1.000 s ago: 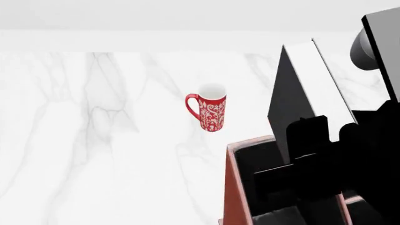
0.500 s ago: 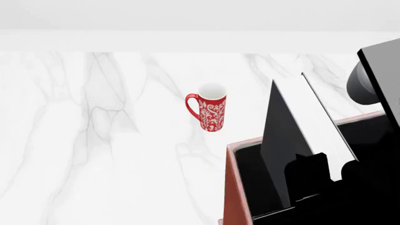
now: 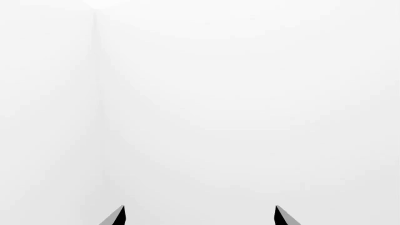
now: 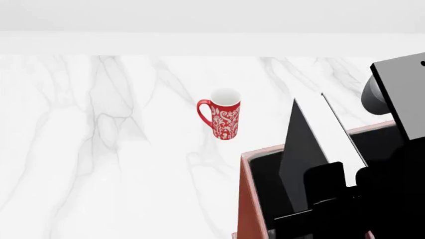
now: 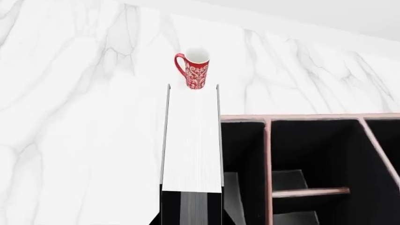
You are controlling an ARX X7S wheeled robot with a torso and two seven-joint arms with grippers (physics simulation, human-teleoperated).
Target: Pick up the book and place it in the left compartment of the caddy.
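The black book with its white page edge stands tilted, its lower end down inside the left compartment of the reddish-brown caddy. My right gripper is shut on the book's near end. In the right wrist view the page edge runs away from the gripper, along the left compartment; the caddy's left wall is hidden behind the book. My left gripper is open and empty, facing blank white, and is not in the head view.
A red-and-white patterned mug stands on the white marble table beyond the caddy's far left corner; it also shows in the right wrist view. Two smaller divided sections lie right of the book. My right arm hangs over the caddy.
My right gripper has lowered the book from above the caddy down into its left compartment. The mug and the caddy have not moved.
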